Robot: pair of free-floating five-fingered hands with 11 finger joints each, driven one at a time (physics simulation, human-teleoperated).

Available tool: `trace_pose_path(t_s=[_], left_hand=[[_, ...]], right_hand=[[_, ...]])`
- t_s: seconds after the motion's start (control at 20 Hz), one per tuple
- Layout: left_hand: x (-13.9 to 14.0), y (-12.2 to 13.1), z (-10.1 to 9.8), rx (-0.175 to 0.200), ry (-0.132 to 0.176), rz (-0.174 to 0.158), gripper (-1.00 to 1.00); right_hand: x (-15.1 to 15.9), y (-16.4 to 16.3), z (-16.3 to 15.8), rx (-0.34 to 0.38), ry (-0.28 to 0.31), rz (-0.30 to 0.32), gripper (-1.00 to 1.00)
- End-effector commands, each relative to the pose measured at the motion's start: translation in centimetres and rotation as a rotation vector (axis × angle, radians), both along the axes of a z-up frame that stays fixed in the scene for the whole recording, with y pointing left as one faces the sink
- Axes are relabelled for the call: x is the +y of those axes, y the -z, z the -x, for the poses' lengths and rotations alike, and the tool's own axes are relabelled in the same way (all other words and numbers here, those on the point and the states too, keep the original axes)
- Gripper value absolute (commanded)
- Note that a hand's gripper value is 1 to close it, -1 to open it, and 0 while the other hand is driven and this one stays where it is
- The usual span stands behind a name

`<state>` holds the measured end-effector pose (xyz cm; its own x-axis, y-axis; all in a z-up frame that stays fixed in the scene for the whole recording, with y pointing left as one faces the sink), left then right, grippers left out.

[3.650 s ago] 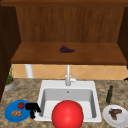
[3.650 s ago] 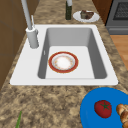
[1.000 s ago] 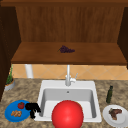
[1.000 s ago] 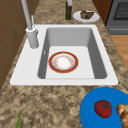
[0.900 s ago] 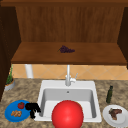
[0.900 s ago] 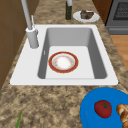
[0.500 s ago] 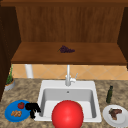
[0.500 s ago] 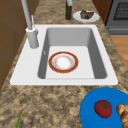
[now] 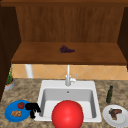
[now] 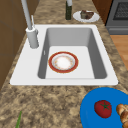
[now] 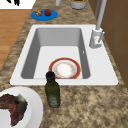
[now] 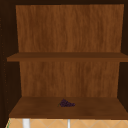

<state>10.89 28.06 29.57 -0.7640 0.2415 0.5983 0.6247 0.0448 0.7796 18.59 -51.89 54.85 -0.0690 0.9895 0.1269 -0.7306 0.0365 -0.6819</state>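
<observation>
A black left robot hand (image 9: 32, 108), fingers hanging relaxed and holding nothing, hovers beside the blue plate (image 9: 10, 115), where a careless sweep could roll the tomato (image 9: 21, 105) onto the tabletop (image 9: 25, 91).

Grapes (image 9: 66, 49) on shelf; bottle (image 11: 52, 90) by meat plate (image 9: 113, 120).

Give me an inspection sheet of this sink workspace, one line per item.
Surface: speckled stone counter around a white sink.
Job's things: blue plate holding a tomato and brown baked pieces.
Clutter: red-rimmed dish in the sink; dark bottle; white plate with meat; grapes on the shelf.
Robot hands: left robot hand by the blue plate's right edge.
Cables: nothing seen.
Surroundings: faucet, potted plant.
</observation>
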Motion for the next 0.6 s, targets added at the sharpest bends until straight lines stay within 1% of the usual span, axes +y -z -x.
trace_pose_path(t_s=[0.0, 0.3, 0.55], left_hand=[[0.0, 0.0, 0.0, 0.0, 0.0, 0.0, 0.0], [0.0, 0.0, 0.0, 0.0, 0.0, 0.0, 0.0], [0.0, 0.0, 0.0, 0.0, 0.0, 0.0, 0.0]], right_hand=[[1.5, 0.0, 2.8, 0.0, 0.0, -0.052, -1.0], [3.0, 0.1, 6.9, -0.019, 0.013, -0.034, -1.0], [4.2, 0.1, 10.4, -0.017, 0.02, -0.021, -1.0]])
